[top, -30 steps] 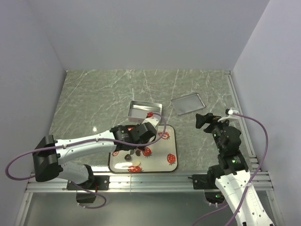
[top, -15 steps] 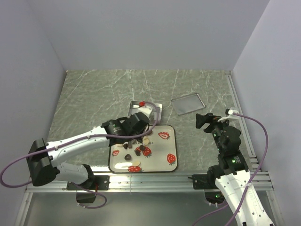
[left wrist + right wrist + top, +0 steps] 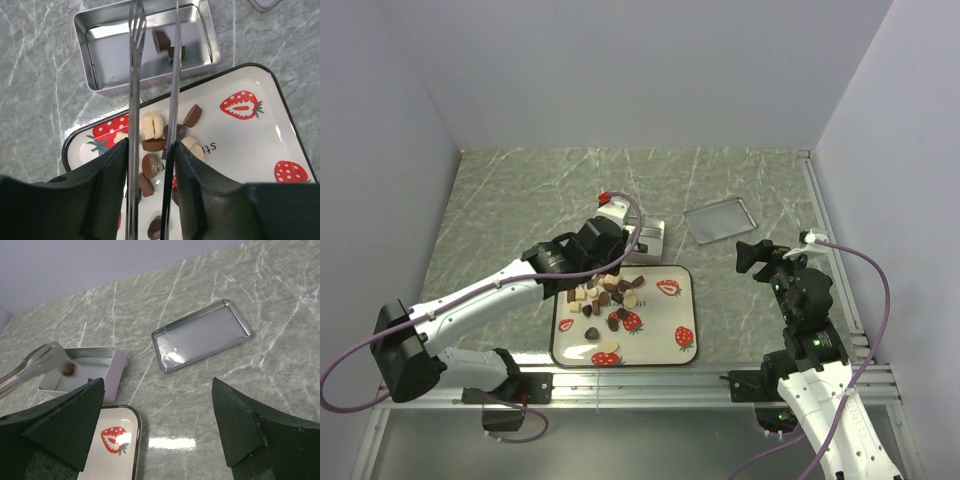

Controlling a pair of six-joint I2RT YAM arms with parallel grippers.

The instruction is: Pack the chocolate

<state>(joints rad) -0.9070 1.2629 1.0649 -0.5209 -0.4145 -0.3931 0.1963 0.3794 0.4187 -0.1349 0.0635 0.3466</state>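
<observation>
One bit of chocolate [image 3: 161, 40] lying in the tin [image 3: 115, 52], another falling from the tongs, plenty more on the strawberry tray [image 3: 235, 150]. Left gripper [image 3: 150, 150] clamped on tongs [image 3: 135, 75], tips parted over the tin: drop-off, seemingly. Right gripper [image 3: 157, 415] wide open, idle. Next: over to the tray, pinch another.

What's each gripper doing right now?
Left gripper: closed on the long silver metal tongs, their tips apart.
Right gripper: open, holding nothing.

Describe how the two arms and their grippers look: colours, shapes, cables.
The left arm and right arm have white links with black joints, each trailing a purple cable. The left gripper and right gripper have broad, black, wedge-shaped fingers.
</observation>
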